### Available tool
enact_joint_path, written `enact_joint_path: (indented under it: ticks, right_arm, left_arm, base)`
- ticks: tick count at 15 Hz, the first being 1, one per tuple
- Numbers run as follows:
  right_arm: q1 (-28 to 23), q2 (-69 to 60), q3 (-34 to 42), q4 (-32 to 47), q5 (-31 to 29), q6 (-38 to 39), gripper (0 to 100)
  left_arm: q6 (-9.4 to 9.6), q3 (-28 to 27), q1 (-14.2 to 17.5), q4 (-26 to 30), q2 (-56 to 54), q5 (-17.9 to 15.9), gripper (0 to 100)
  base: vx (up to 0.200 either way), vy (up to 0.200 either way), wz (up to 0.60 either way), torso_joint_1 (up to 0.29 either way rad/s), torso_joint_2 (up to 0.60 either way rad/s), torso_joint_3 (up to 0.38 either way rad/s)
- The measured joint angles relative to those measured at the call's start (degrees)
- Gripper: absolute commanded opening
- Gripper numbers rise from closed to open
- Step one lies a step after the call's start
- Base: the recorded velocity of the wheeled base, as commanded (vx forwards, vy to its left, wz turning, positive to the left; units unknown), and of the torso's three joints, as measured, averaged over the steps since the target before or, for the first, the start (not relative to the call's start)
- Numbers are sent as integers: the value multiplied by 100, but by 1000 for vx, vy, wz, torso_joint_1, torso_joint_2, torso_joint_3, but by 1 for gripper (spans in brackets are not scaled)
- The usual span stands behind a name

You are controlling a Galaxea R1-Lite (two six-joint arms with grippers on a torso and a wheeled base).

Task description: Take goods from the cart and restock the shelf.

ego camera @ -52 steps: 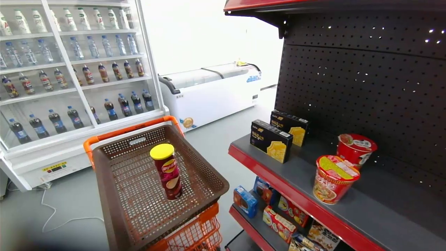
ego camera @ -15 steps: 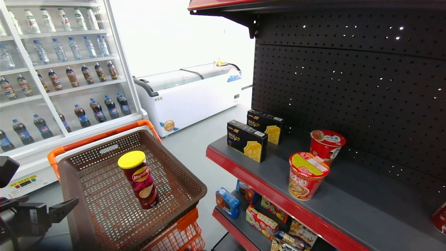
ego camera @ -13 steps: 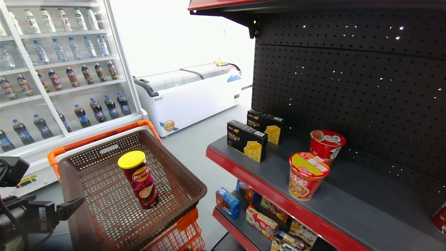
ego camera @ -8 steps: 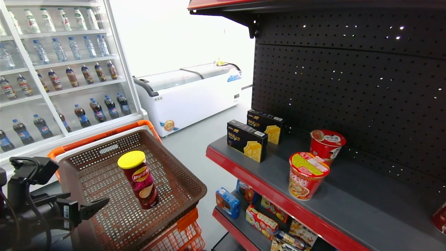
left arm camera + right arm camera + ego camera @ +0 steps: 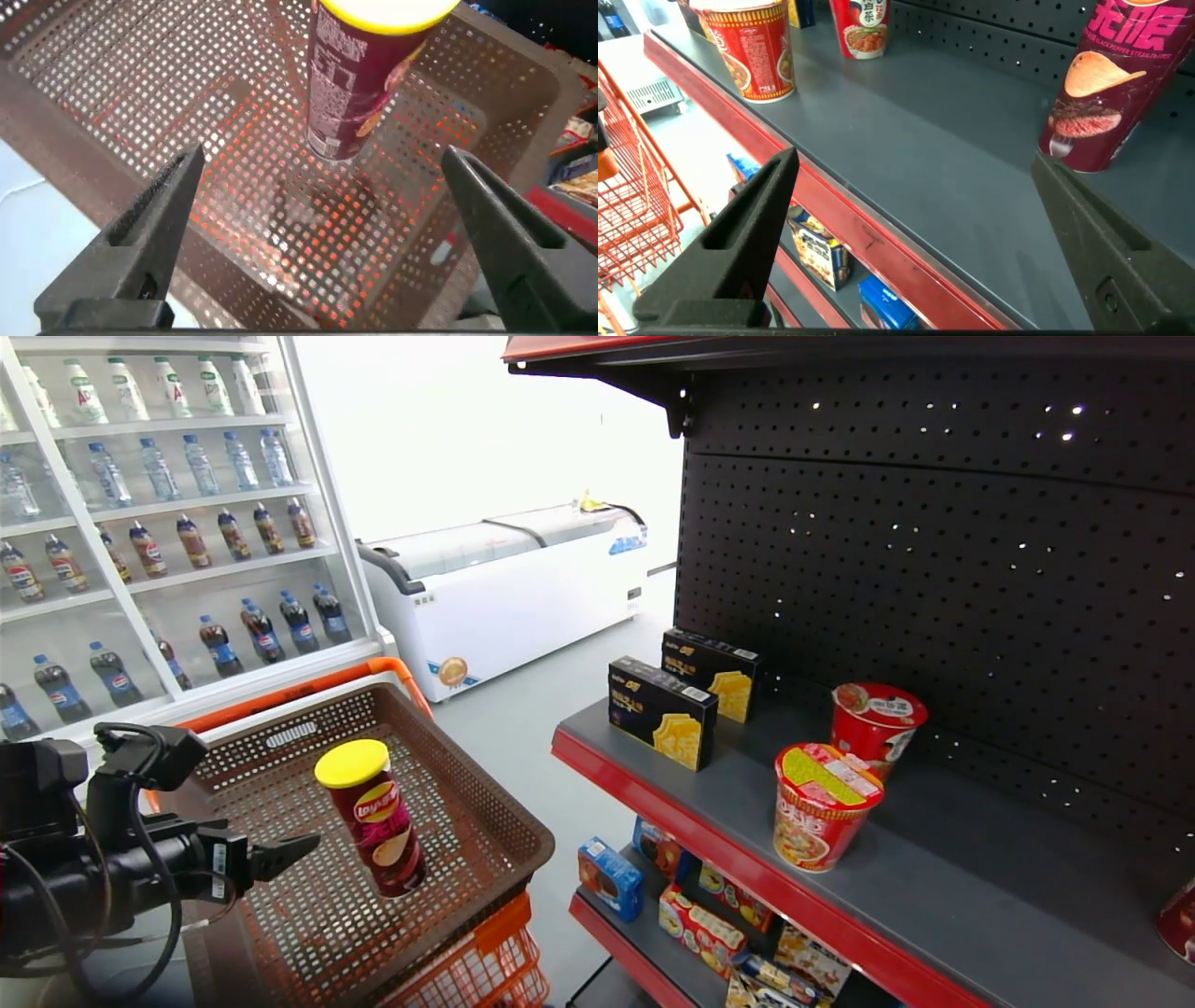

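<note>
A dark red chips can (image 5: 375, 821) with a yellow lid stands upright in the brown mesh basket (image 5: 504, 812) on top of the orange cart. My left gripper (image 5: 291, 849) hovers over the basket's left side, a short way left of the can. In the left wrist view the left gripper (image 5: 320, 191) is open, its fingers (image 5: 154, 219) spread wide, with the can (image 5: 360, 84) just beyond the tips. My right gripper (image 5: 915, 252) is open over the grey shelf (image 5: 906, 140), holding nothing. Another chips can (image 5: 1111, 93) stands on that shelf.
On the grey shelf (image 5: 747, 784) stand two black boxes (image 5: 663, 712), two red noodle cups (image 5: 822, 803) and a red can at the right edge (image 5: 1178, 919). A lower shelf holds several snack packs (image 5: 709, 924). A drinks fridge (image 5: 168, 523) and chest freezer (image 5: 504, 588) stand behind.
The head camera panned right early on. Since then my left arm has come in from the left edge and advanced over the basket toward the can. The can has not moved.
</note>
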Motion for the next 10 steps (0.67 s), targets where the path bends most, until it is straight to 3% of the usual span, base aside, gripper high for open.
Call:
enact_joint_path:
  ticks: [3, 10]
  right_arm:
    - [-2, 0, 0, -1, 0, 0, 100]
    - [-5, 0, 0, -1, 0, 2, 100]
  left_arm:
    - [169, -34, -210, -594, 472, 0, 100]
    - [191, -9, -424, -1473, 1354, 15, 100]
  base:
    - [0, 0, 0, 0, 0, 0]
    - [0, 0, 0, 0, 0, 0]
